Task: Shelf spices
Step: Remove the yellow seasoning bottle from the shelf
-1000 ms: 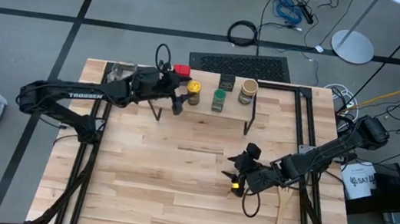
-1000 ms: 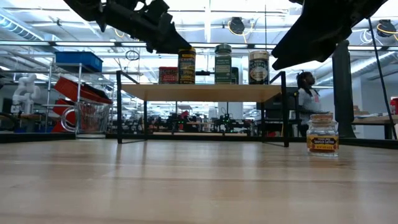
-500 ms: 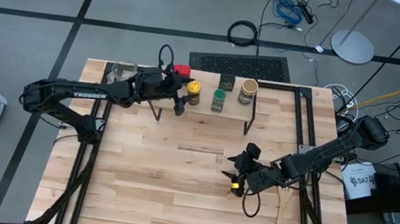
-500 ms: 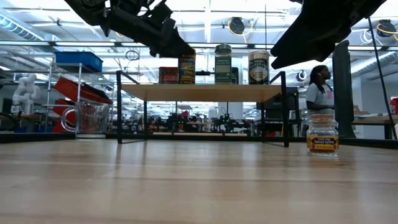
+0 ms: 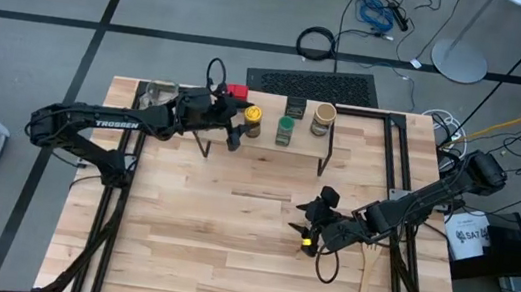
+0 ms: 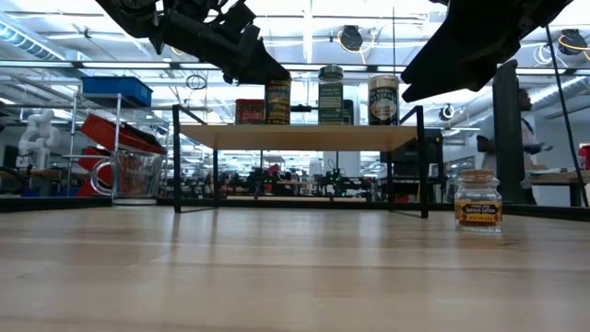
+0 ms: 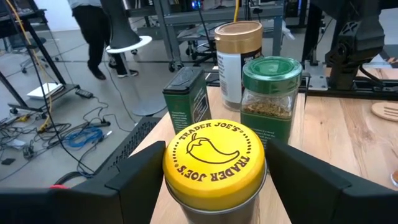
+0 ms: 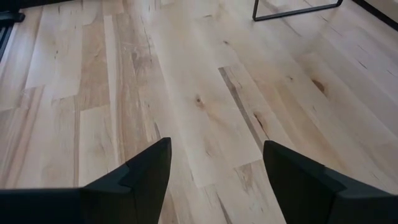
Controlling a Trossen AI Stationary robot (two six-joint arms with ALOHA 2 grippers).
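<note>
Grey floor with cables surrounds the wooden table in the high view, where the shelf stands at the far edge carrying a red tin, yellow jar, green-lidded jar, dark tin and tan jar. The left gripper sits at the yellow jar; the right gripper hovers mid-table, with the brown jar just beside that arm and a spatula nearby. Low view: the brown jar stands on the table, right of the shelf. Left wrist view: the spread fingers flank the yellow jar with narrow gaps, not gripping. Right wrist view: the fingers are spread, empty, above bare wood.
</note>
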